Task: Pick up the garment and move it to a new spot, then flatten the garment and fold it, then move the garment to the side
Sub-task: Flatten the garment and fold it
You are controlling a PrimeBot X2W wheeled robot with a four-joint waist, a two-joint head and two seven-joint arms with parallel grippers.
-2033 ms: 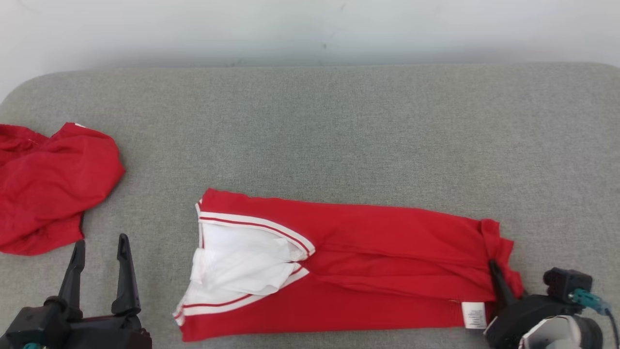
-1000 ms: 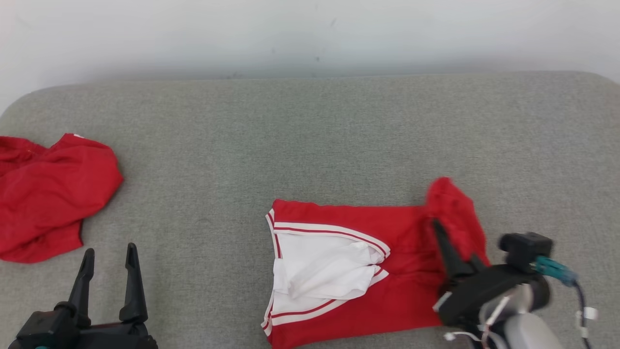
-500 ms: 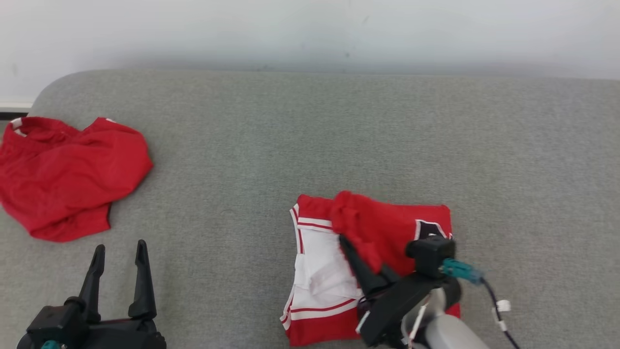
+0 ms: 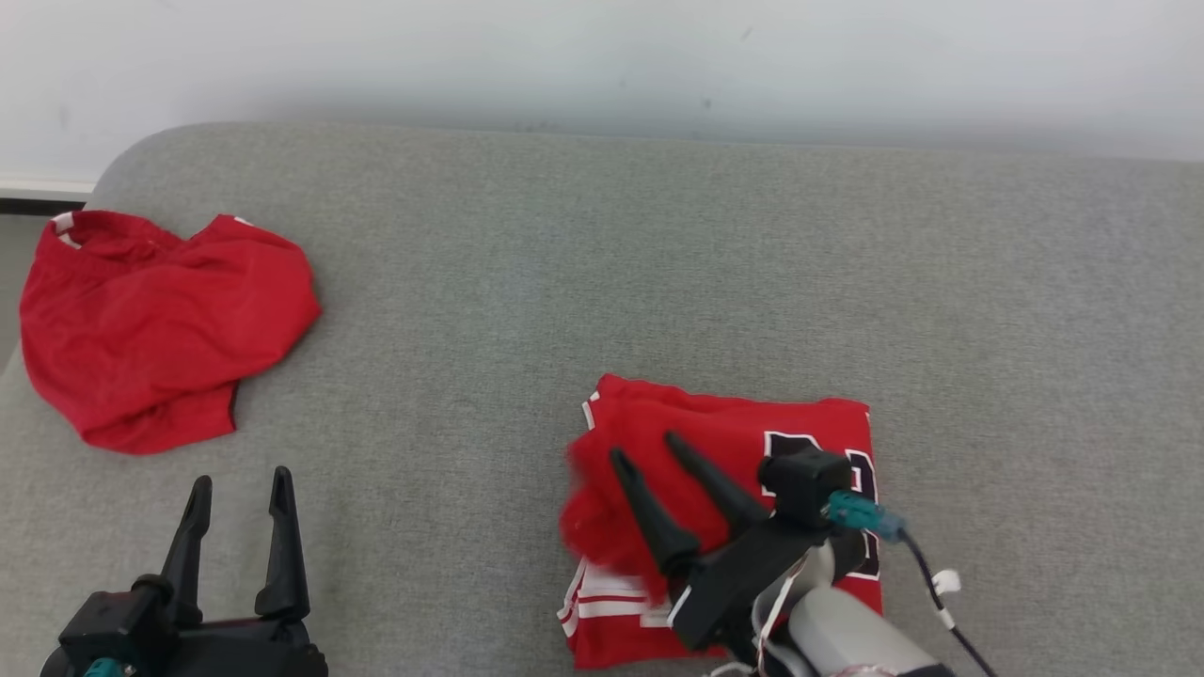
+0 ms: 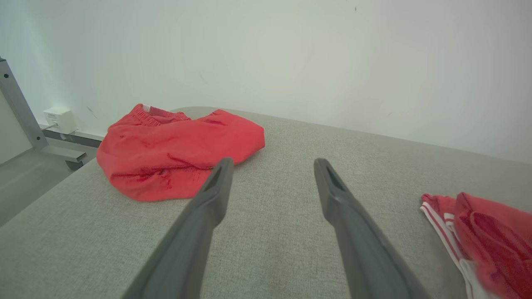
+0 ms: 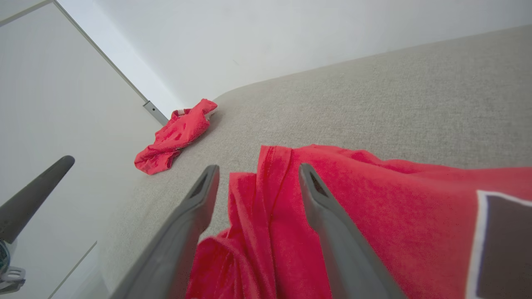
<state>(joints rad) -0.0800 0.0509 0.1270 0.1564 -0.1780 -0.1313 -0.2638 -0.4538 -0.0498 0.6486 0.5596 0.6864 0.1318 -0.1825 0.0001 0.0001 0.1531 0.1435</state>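
The garment [image 4: 743, 418], a red jersey with white trim and a dark number patch, lies folded over on itself on the grey padded surface [image 4: 564, 263], right of centre. My right gripper [image 4: 643, 445] hovers over its left part with the fingers spread and nothing pinched; a blurred red flap hangs just left of them. In the right wrist view the right gripper [image 6: 257, 167] stands open above the red cloth [image 6: 374, 199]. My left gripper [image 4: 240, 476] rests open at the lower left, well clear of the garment [image 5: 486, 224], and the left gripper [image 5: 273, 162] holds nothing.
A second red garment [image 4: 160, 320] lies crumpled near the surface's left end, also seen as a red heap [image 5: 178, 145] ahead of my left fingers. A white wall runs behind. The surface's rounded left edge drops to the floor by a metal frame [image 5: 20, 112].
My right gripper carried the garment's right end leftward over the rest, folding it in half, then opened and let go. The camera turned, shifting the picture. The left gripper stayed open.
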